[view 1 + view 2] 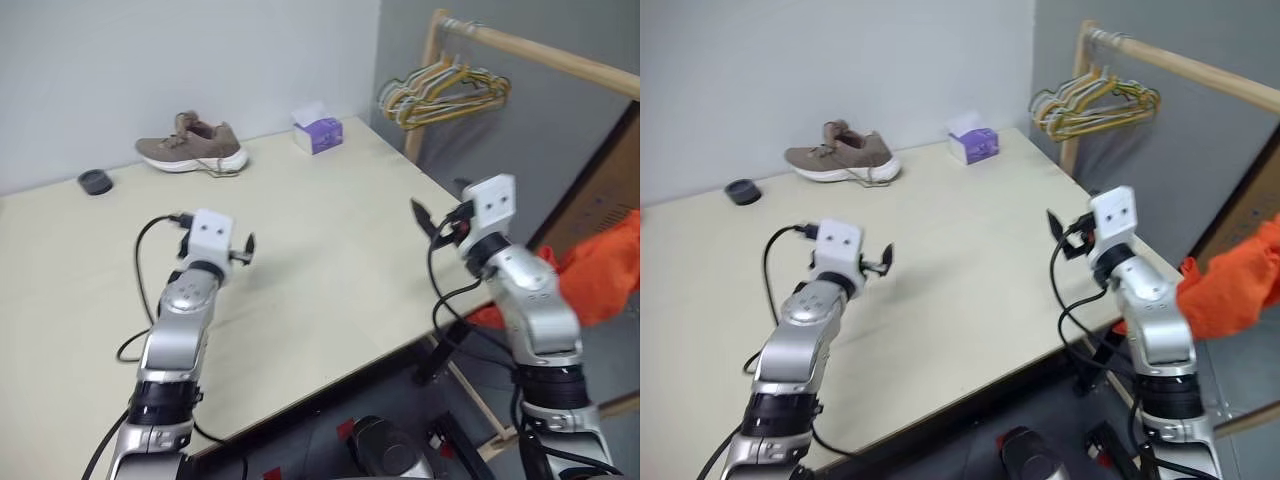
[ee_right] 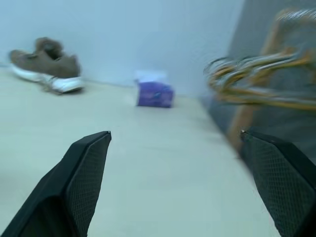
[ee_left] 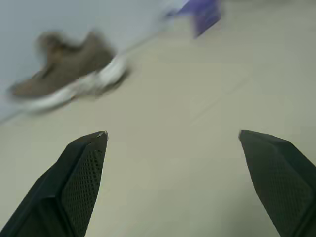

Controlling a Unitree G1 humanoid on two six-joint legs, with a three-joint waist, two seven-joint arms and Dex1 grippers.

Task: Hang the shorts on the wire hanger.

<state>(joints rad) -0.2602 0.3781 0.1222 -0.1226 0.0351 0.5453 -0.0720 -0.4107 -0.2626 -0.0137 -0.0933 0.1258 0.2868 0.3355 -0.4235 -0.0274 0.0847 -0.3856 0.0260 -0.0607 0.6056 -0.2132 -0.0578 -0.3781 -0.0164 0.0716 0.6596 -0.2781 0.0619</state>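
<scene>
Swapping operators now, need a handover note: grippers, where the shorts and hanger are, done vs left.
Left gripper: open, empty, over the table.
Right gripper: open, empty, near the table's right edge.
Shorts: orange, off the table to the right, not held.
Bunch of coloured hangers on the wooden rail; I can't make out the wire hanger.
Done: nothing. Left: find the hanger, hang the shorts.

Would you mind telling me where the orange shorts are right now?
In the head views the shorts are off the table's right edge, beyond the right arm and below the wooden rail holding the coloured hangers.
</scene>
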